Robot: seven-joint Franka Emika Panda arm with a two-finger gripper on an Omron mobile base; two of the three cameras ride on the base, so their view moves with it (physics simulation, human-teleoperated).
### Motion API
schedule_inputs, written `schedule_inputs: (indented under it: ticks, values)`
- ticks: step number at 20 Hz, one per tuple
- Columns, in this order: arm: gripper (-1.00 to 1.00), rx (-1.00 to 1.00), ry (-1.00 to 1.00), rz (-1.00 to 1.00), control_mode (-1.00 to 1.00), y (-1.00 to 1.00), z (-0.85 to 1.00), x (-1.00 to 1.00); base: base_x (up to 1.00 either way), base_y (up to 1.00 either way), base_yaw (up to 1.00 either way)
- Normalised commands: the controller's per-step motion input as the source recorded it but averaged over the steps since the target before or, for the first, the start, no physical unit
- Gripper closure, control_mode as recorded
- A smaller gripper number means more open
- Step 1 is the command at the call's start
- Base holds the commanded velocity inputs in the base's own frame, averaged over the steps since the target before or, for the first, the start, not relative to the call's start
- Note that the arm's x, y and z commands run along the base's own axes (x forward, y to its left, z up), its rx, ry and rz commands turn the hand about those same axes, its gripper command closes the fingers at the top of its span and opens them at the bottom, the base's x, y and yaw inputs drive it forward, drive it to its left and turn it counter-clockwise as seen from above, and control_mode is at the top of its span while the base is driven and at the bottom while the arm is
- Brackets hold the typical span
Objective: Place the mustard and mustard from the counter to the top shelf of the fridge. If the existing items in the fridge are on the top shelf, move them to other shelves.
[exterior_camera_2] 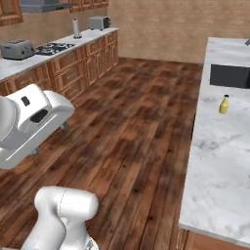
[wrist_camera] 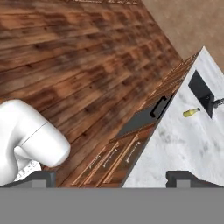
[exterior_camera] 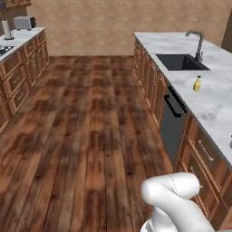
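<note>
Marble counter (exterior_camera: 213, 106) with one mustard (exterior_camera: 197, 84) beside sink (exterior_camera: 180, 62); end effector (wrist_camera: 109, 178) spread, empty.

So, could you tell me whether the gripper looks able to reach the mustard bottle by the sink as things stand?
Probably not yet: the open gripper is well short of the mustard bottle, though the counter around the bottle is bare.

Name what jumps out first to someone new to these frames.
A lone yellow mustard bottle stands upright on the white marble counter, just in front of the dark sink. Wood-plank floor fills the middle, with a toaster on the far counter. The hand is open, holding nothing.
</note>
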Motion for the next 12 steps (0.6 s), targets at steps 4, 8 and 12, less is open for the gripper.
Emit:
schedule_inputs:
  ticks: [4, 8, 12]
  values:
    - [-1.00, 0.00, 0.00, 0.00, 1.00, 0.00, 0.00, 0.00, 0.79, 0.34, -0.64]
    - [-1.00, 0.00, 0.00, 0.00, 1.00, 0.00, 0.00, 0.00, 1.00, 0.93, -0.53]
    - [-1.00, 0.00, 0.00, 0.00, 1.00, 0.00, 0.00, 0.00, 1.00, 0.96, -0.49]
